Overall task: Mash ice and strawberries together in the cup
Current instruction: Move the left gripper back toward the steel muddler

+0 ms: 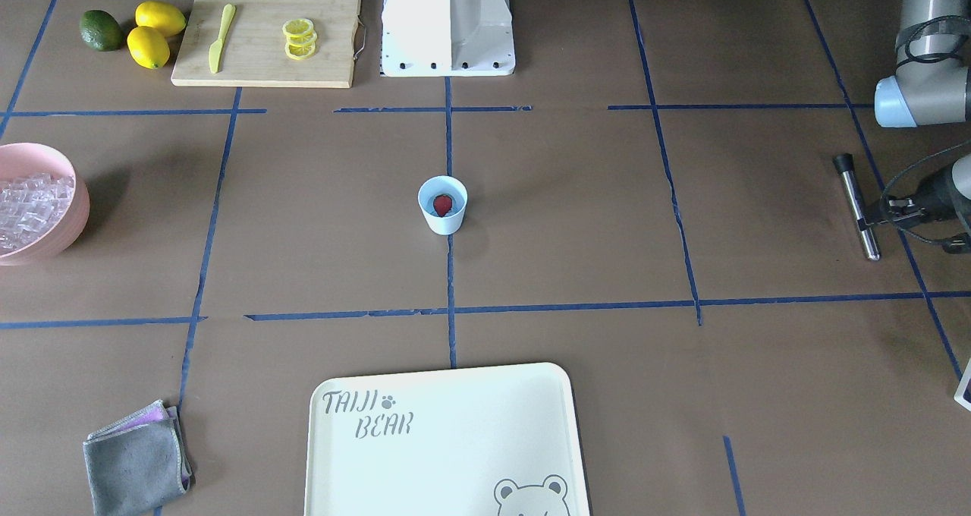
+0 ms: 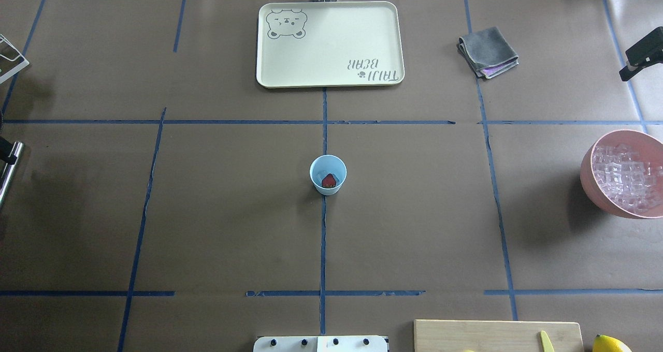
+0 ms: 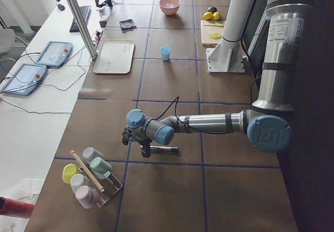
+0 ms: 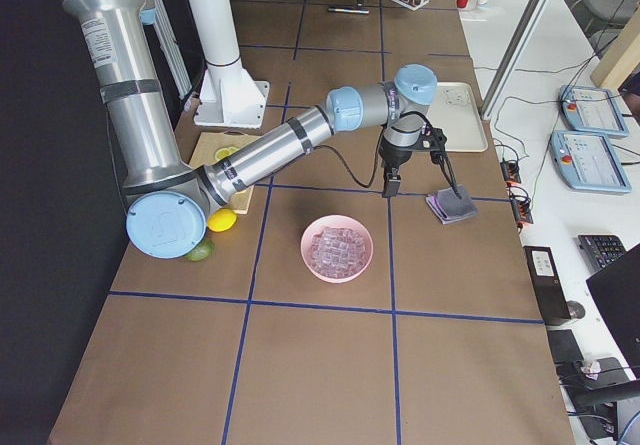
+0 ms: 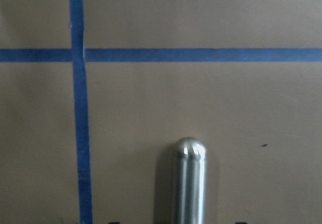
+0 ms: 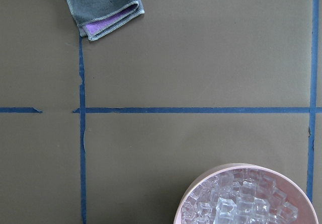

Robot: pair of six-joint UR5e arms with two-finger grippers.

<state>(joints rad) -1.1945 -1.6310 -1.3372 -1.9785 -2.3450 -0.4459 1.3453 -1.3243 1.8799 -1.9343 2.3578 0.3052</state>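
The cup [image 1: 442, 205] holding the strawberry [image 1: 443, 204] stands well apart from the left claw [image 1: 878, 214], which is open just over a metal rod [image 1: 857, 206].

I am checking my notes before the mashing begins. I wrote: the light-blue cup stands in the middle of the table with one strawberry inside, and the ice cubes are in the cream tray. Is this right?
Not quite. The ice is in the pink bowl, not in the cream tray, as the overhead exterior view shows. The rest holds: the cup stands mid-table with one strawberry inside.
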